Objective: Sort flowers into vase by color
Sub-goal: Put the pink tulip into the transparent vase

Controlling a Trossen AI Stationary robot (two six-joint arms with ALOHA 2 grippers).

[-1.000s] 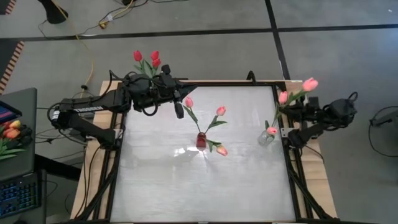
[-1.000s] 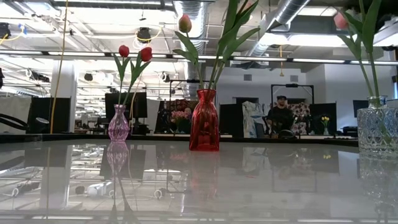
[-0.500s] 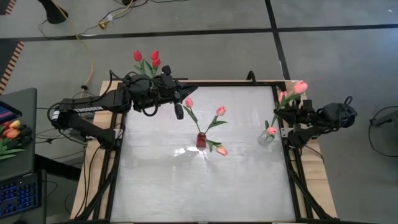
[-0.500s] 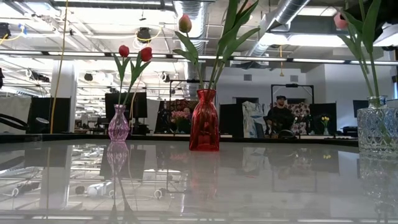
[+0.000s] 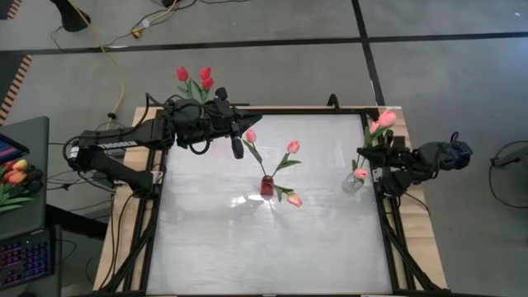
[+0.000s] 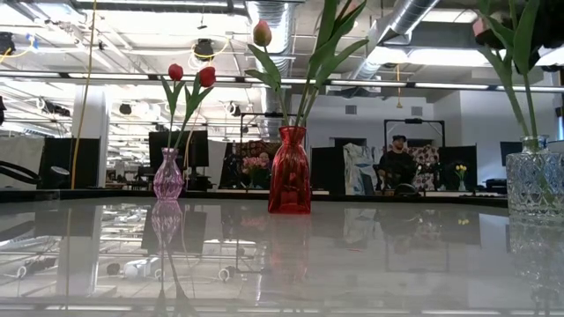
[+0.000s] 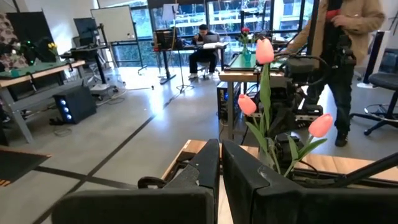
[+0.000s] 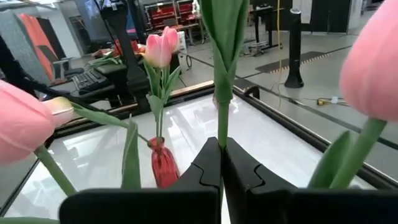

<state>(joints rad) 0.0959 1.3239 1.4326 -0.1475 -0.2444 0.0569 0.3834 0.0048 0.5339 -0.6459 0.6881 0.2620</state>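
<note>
My right gripper point(image 5: 368, 156) is at the table's right edge, just beside the clear glass vase point(image 5: 352, 183), and is shut on a pink tulip whose head point(image 5: 386, 118) points toward the far edge. The clear vase point(image 6: 535, 180) holds pink tulips by their stems. A red vase point(image 5: 266, 186) mid-table holds three orange-pink tulips. A small purple vase point(image 6: 167, 176) near the far left corner holds the red tulips point(image 5: 196, 79). My left gripper point(image 5: 238, 150) is shut and hovers over the far part of the table, touching nothing. My right gripper point(image 8: 221, 155) pinches the pink tulip's green stem point(image 8: 221, 121) between its two fingers, which lie across the stem. In the wrist view the stem and a leaf rise straight past the fingertips. The gripper itself hides the stem's lower end.
A dark frame runs around the white tabletop point(image 5: 272, 247), whose near half is bare. A desk with a keyboard and a bunch of orange tulips point(image 5: 15, 175) stands left of the table. People show in the room beyond, a seated person point(image 6: 398, 160) and a standing person point(image 7: 339, 50).
My right gripper has moved toward the table's left, closer to the clear vase, carrying the pink tulip. The tulip's head has shifted left with it and now lies nearer the other pink heads. The left arm has kept still.
</note>
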